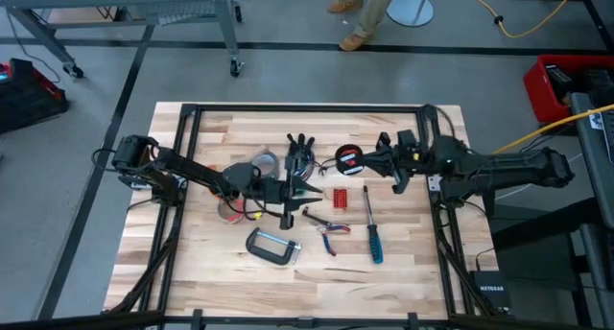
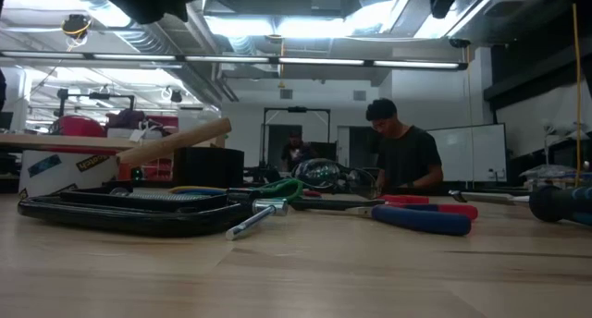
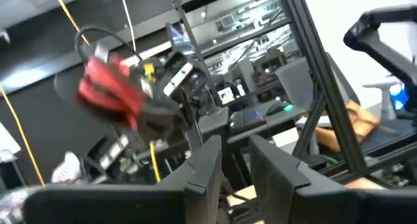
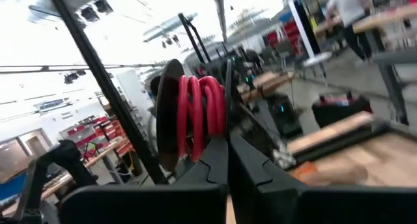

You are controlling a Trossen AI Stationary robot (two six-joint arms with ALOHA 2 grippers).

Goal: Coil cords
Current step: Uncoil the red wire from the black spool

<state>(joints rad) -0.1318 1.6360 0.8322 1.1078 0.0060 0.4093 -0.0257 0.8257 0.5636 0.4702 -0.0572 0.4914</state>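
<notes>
grey concrete floor (image 1: 288, 76) around a pale wooden table (image 1: 192, 272). metal-framed cart (image 1: 134, 9) on casters at far left, red bin (image 1: 552, 85) at right. beyond, bright ceiling strip lights (image 2: 277, 61), white wall (image 2: 250, 124), a person (image 2: 402, 152) standing at a far bench.

The table (image 1: 403, 272) was pale wood in butcher-block strips, framed by black rails. The screwdriver (image 1: 372, 236) had a blue handle; the pliers (image 1: 331, 232) had red and blue grips. A grey clamp (image 1: 273, 247) lay near them. The right gripper (image 1: 363, 163) was dark, beside a red cord (image 4: 199, 116) wound in loops on a black-sided spool. The left gripper (image 1: 290, 189) was black too. A small red piece (image 1: 340, 197) sat mid-table.
</notes>
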